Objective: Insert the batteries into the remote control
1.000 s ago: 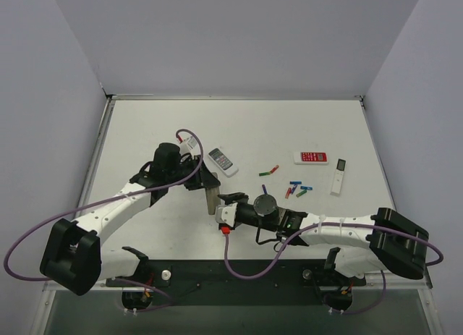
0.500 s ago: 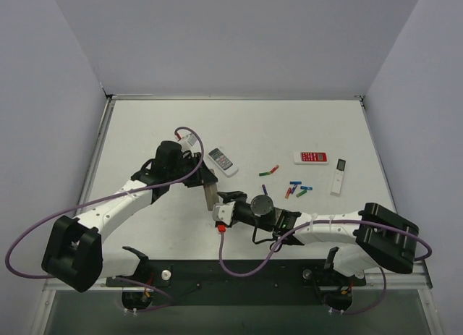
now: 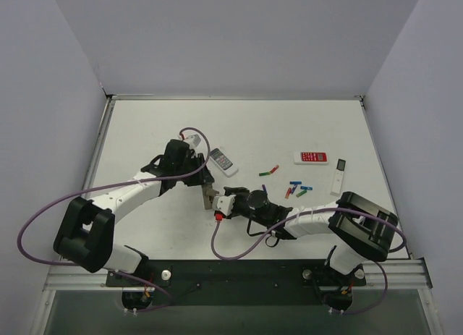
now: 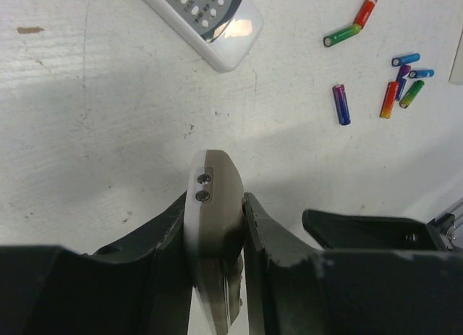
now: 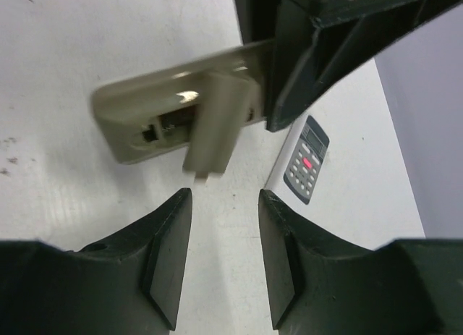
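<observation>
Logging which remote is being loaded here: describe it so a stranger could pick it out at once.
Near the middle of the white table, the left gripper is shut on one remote control, with the right gripper open facing it. Unlike the white keypad remote lying flat nearby and the red remote farther right, it shows a tan-grey back with its cover plate askew.

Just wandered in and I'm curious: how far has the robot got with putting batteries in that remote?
Done: the left gripper is shut on the remote control, holding it on edge with its back exposed. In hand: the open right gripper faces the battery cover, which looks partly lifted away. Left: the loading itself; the batteries lie loose on the table, none visibly loaded.
</observation>
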`<state>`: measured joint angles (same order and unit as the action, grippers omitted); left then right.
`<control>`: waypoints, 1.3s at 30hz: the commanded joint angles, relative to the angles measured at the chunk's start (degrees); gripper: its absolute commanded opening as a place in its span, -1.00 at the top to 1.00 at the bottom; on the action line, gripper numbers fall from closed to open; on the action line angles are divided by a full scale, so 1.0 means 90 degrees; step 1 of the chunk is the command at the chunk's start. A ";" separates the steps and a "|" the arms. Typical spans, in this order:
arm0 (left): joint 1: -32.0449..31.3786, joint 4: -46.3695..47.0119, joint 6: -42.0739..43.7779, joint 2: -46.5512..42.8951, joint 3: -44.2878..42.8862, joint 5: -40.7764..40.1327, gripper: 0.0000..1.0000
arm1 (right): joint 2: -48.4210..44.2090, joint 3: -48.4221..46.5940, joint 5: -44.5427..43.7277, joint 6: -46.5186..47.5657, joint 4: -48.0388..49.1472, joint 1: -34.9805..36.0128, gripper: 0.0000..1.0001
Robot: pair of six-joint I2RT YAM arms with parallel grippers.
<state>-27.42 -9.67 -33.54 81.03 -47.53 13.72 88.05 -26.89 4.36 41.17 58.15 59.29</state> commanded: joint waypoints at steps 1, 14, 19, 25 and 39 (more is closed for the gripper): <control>-0.0137 -0.0410 0.0201 0.0234 -0.0315 0.0059 1.00 | 0.0304 -0.0420 -0.0318 -0.0092 0.1019 -0.0220 0.24; 0.0097 -0.0078 0.0016 0.1046 -0.0774 -0.1016 1.00 | 0.0550 -0.0283 -0.0435 -0.0852 0.1127 -0.0513 0.19; 0.0107 0.0039 0.0035 0.0354 -0.0569 -0.1016 1.00 | -0.0202 -0.0419 -0.0845 -0.1867 0.0055 -0.0708 0.07; 0.0195 0.0166 0.0074 -0.0905 -0.0033 -0.0938 1.00 | -0.1520 -0.1063 -0.1451 -0.4317 -0.2891 -0.1128 -0.04; 0.0429 0.0302 0.0045 -0.4120 0.1237 -0.0509 1.00 | -0.2088 -0.2158 -0.0709 -0.7025 -0.8071 -0.2632 -0.09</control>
<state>-24.05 -10.26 -33.36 50.17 -39.42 6.35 68.97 -44.25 -4.27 -14.87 -1.78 37.89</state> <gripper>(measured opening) 0.370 0.548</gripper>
